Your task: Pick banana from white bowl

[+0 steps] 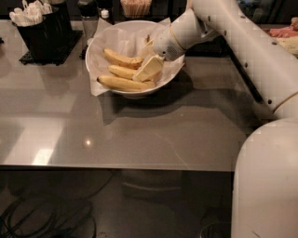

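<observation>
The white bowl (173, 69) stands at the back middle of the grey table, lined with crinkled white paper. Three yellow bananas lie in it: a top one (122, 58), a middle one (120, 71) and a front one (122, 84). My gripper (146, 64) reaches down into the bowl from the right. It sits at the right ends of the bananas, right over the middle one. The white arm (242, 42) comes in from the right edge and hides the bowl's right rear rim.
A black cutlery holder (42, 28) with white packets stands at the back left. A dark bottle (87, 14) and a container of wooden sticks (136, 7) stand behind the bowl. The table's front edge (116, 166) runs across the middle. My white base (267, 186) fills the lower right.
</observation>
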`<move>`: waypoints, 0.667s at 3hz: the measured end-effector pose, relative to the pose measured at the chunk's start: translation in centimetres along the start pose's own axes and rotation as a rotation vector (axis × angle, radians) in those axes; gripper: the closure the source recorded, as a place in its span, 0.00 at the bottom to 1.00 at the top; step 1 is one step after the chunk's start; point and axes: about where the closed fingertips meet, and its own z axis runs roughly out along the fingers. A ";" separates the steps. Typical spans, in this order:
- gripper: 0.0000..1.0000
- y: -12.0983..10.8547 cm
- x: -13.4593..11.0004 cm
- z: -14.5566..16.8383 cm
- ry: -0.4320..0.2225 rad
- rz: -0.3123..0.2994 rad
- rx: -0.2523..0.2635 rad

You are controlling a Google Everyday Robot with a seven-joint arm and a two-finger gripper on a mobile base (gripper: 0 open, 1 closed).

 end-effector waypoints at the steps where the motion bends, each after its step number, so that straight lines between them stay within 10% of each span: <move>1: 0.53 0.1 0.2 0.3 -0.004 0.004 -0.009; 2: 0.75 0.1 0.3 0.6 -0.006 0.007 -0.018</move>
